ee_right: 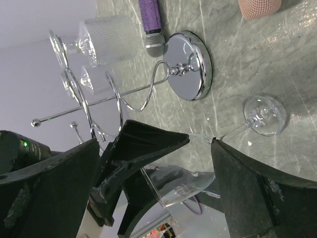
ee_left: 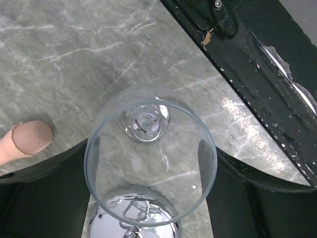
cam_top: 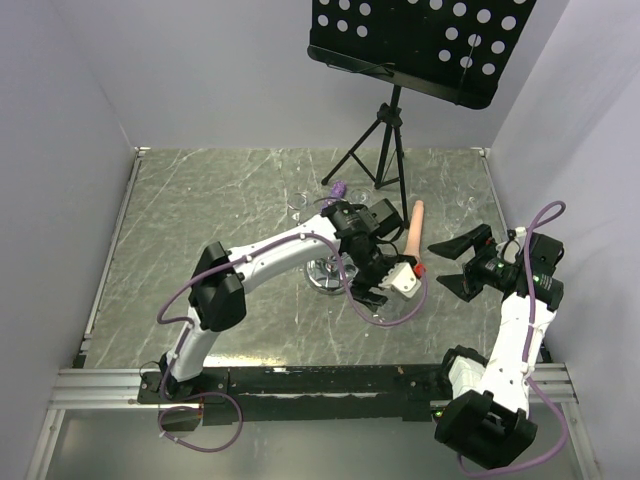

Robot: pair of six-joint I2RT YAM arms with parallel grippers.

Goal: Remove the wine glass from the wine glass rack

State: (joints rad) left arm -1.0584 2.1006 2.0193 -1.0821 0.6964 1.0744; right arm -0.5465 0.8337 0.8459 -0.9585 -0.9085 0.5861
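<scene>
Clear wine glass (ee_left: 151,161) is clenched by its bowl in your left gripper (cam_top: 372,290), off the chrome rack (ee_right: 190,64), at 4 o'clock from its base. Your right gripper (cam_top: 437,265) is spread, empty. Likely next: release gently.

The clear stemmed wine glass (ee_left: 151,163) is smooth, colourless, transparent glass with a glossy surface. The chrome wire wine glass rack (ee_right: 190,64) is polished metal, mirror-bright on its disc base. The grey veined tabletop (cam_top: 200,220) has a smooth, stone-look, semi-gloss finish with glare patches. The fingers (ee_left: 44,198) of the left claw (ee_left: 152,152) are matt black, apparently plastic. The pink round microphone head (ee_left: 32,137) is fine woven mesh. The black perforated music stand (cam_top: 420,40) is matt.
</scene>
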